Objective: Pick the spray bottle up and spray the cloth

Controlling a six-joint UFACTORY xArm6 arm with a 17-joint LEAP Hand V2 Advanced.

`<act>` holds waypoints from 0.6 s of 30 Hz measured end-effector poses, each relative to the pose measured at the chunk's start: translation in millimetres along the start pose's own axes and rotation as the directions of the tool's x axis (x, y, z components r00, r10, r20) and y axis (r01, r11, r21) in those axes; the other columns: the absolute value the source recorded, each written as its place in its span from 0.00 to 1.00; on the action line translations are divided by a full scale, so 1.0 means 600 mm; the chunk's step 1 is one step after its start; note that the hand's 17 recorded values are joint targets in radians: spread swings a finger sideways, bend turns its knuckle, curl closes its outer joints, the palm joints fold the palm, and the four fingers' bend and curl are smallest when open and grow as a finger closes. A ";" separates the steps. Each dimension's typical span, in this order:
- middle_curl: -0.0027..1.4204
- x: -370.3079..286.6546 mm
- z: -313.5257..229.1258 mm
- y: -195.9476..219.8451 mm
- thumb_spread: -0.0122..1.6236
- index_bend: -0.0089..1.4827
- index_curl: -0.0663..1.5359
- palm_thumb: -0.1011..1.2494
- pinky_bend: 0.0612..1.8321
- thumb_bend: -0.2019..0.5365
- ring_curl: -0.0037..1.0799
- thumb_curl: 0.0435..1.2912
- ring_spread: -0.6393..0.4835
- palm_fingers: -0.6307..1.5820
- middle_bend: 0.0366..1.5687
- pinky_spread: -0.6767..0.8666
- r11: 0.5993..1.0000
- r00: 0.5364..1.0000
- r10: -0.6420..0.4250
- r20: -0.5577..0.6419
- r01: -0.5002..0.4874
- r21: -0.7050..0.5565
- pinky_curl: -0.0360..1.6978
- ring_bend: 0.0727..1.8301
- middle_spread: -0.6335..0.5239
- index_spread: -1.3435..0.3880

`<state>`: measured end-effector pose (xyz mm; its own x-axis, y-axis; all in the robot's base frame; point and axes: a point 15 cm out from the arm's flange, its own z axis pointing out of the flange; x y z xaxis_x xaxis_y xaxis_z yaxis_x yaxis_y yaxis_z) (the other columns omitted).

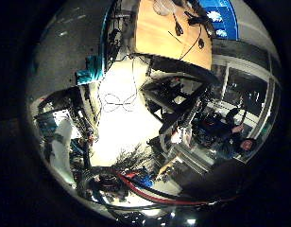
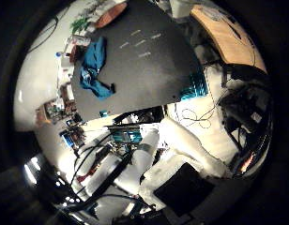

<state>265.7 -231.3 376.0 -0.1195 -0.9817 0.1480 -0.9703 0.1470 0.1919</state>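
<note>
Blue cloth (image 2: pixel 95 70) lies crumpled on the dark table (image 2: pixel 149 70), soft and limp. A small bottle (image 2: pixel 64 58), possibly the sprayer, stands just beside it at the table's edge; likely light, rigid, best gripped around its body. The hand's fingers cannot be made out.

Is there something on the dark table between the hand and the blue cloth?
Nothing visible does. The blue cloth lies crumpled on the dark table, with bare surface around it on most sides. The spray bottle cannot be identified.
</note>
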 end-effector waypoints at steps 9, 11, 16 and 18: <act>0.21 -0.021 -0.010 0.000 0.74 0.14 0.27 0.55 0.08 0.25 0.19 0.18 0.72 0.39 0.10 0.68 0.999 0.999 -0.051 -0.012 0.051 0.005 0.19 0.07 0.58 0.54; 0.21 -0.023 -0.012 0.000 0.74 0.14 0.27 0.54 0.08 0.25 0.19 0.18 0.72 0.39 0.09 0.69 0.998 0.998 -0.058 -0.018 0.058 0.002 0.19 0.06 0.58 0.54; 0.21 -0.042 -0.018 -0.010 0.74 0.13 0.27 0.54 0.08 0.25 0.19 0.18 0.72 0.39 0.09 0.69 0.996 0.995 -0.094 -0.024 0.094 0.010 0.20 0.07 0.58 0.55; 0.21 -0.049 -0.022 -0.014 0.74 0.13 0.27 0.53 0.08 0.25 0.19 0.18 0.72 0.39 0.10 0.69 0.994 0.993 -0.110 -0.030 0.110 0.014 0.20 0.07 0.58 0.55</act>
<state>279.9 -201.8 382.9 -0.0056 -0.9878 0.1554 -0.9804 0.0361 0.1939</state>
